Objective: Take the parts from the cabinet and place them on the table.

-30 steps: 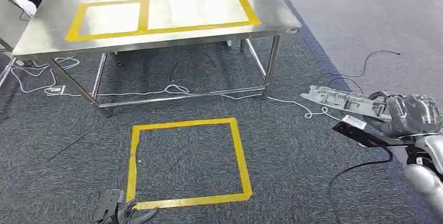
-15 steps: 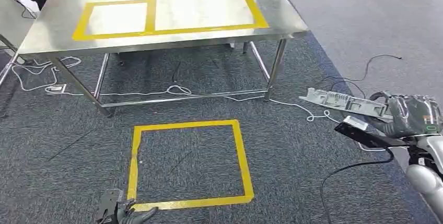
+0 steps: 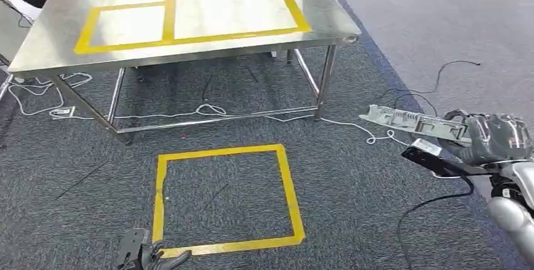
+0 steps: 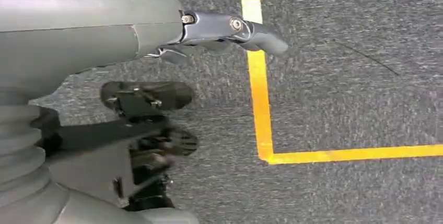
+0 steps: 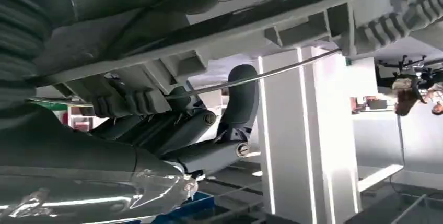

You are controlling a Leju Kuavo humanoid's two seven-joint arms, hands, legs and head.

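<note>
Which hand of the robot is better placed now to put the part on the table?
The right hand. It already holds the grey plastic part. The left hand hangs low over the carpet, holds nothing, and is far from the steel table.

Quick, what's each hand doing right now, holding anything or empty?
Left hand: hangs low over the carpet, holding nothing; open or closed cannot be told.
Right hand: grips the long grey ribbed plastic part.
</note>
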